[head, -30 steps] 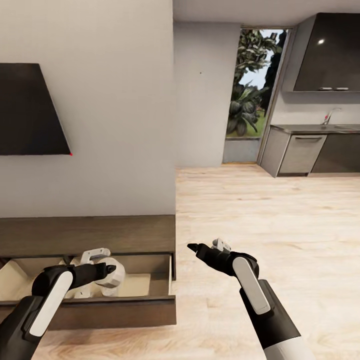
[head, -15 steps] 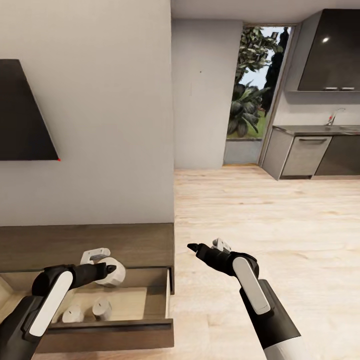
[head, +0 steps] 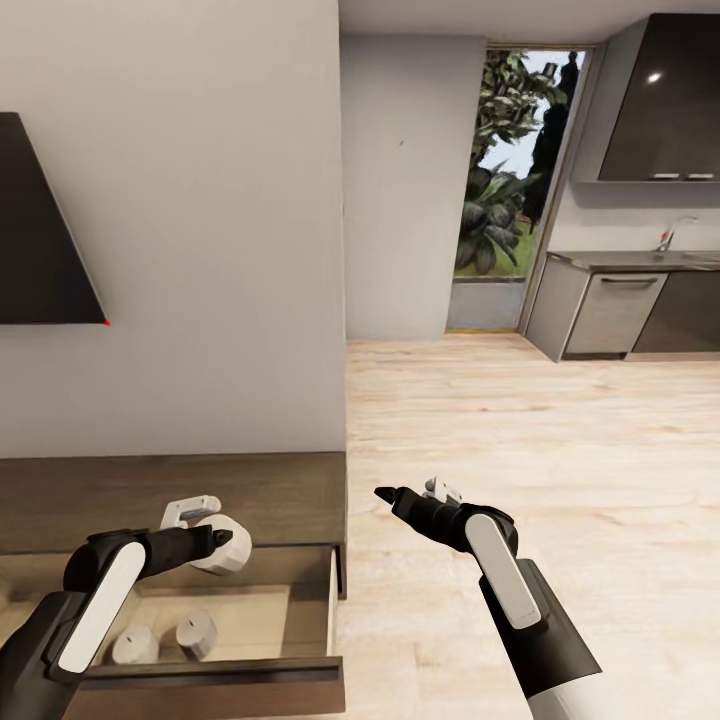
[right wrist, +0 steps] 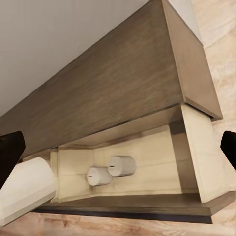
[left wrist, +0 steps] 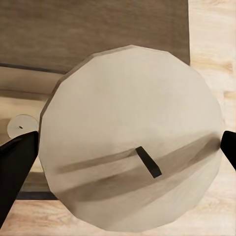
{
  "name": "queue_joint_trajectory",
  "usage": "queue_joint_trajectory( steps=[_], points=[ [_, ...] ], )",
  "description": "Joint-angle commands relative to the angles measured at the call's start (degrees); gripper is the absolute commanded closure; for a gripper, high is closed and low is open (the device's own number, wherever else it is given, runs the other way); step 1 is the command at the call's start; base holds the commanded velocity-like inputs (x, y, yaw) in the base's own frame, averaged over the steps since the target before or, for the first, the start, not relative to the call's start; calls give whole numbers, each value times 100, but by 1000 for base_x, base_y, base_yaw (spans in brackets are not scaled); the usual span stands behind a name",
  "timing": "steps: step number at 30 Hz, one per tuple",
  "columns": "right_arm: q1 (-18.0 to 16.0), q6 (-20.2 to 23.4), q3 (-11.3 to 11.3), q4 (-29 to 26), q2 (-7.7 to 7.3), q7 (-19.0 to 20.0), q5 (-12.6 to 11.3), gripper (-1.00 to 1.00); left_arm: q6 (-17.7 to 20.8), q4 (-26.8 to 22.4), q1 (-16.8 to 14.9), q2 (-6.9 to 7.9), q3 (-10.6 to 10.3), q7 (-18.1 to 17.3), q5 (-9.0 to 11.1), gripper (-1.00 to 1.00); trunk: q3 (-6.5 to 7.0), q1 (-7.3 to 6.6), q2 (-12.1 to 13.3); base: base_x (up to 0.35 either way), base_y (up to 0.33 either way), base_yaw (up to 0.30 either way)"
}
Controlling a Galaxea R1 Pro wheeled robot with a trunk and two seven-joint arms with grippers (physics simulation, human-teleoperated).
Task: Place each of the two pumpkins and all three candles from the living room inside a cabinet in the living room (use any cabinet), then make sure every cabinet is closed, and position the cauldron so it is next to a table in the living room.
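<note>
At 9 o'clock in my head view hung a dark wall panel [head: 45,230]. Below it, at 7 o'clock, ran the cabinet [head: 170,495], its drawer [head: 250,672] pulled open and pale inside. Two candles lay on the drawer floor just beside each other, the left candle [head: 134,645] and the right candle [head: 197,633]; my right wrist view showed both there too [right wrist: 99,175] [right wrist: 121,165].

My left hand [head: 215,540] hung over that open drawer, pinching a third candle [left wrist: 130,142]; in the left wrist view its round face with a short dark wick sat between the two dark fingertips [left wrist: 14,167].

At 5 o'clock my right hand [head: 400,495] hovered over the wooden floor [head: 560,440], holding nothing; I could not tell whether its fingers were spread. At 2 o'clock stood grey kitchen units [head: 620,310].
</note>
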Motion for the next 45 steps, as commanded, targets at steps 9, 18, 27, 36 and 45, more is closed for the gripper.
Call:
queue_joint_trajectory(
  steps=[9, 18, 27, 36, 45],
  points=[
    [-6, 5, 2, -7, 1, -58, -35, -100, -2, 20, -4, -3, -17, 74, 40, 100, -168, 198, -366, 0, 0, 0],
    [-6, 2, 10, -14, 1, -58, 6, -100, -19, 454, -15, -113, -119, 446, -16, 100, -330, 396, -727, 0, 0, 0],
    [-3, -3, 10, -15, 1, -58, 9, -100, -163, 1025, -52, -508, -249, 729, -68, 100, -491, 593, -1088, 0, 0, 0],
    [-4, -11, 18, -40, 1, -58, 9, -100, -726, 1189, -57, -556, -357, 739, -51, 100, -653, 791, -1449, 0, 0, 0],
    [-5, -12, 45, -76, 1, -58, 9, -100, -1226, 1425, -58, -668, -619, 746, -74, 100, -814, 989, -1810, 0, 0, 0]
  ],
)
